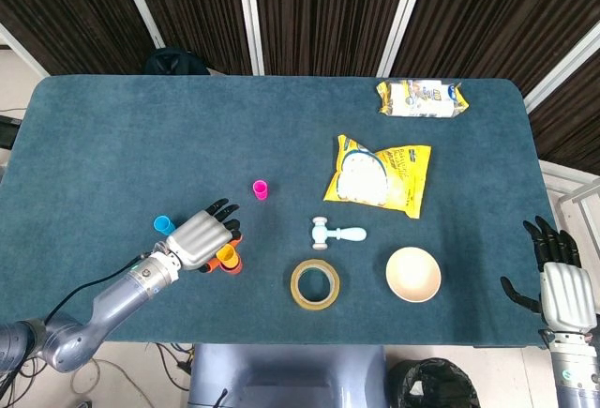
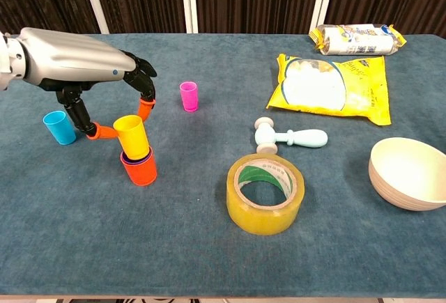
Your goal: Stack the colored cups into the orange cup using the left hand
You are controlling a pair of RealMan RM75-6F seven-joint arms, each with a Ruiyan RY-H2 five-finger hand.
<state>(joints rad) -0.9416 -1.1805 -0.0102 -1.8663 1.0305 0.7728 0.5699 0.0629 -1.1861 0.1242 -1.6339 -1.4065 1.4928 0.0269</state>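
**Yellow cup held in the stack**

Blue felt covers the table (image 2: 209, 261). Left hand (image 2: 77, 63) pinches the yellow cup (image 2: 131, 134) between orange fingertips (image 2: 104, 133), seating it in the purple cup (image 2: 136, 156) inside the orange cup (image 2: 140, 171). Blue cup (image 2: 58, 127) stands just left, pink cup (image 2: 188, 96) further back. Right hand (image 1: 564, 288) hangs off the table edge, fingers spread, holding nothing.

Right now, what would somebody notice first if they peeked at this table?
Probably the silver left hand near the table's left front, pinching a yellow cup that sits in the orange cup. Next, the big yellow snack bag at back right and the tape roll up front.
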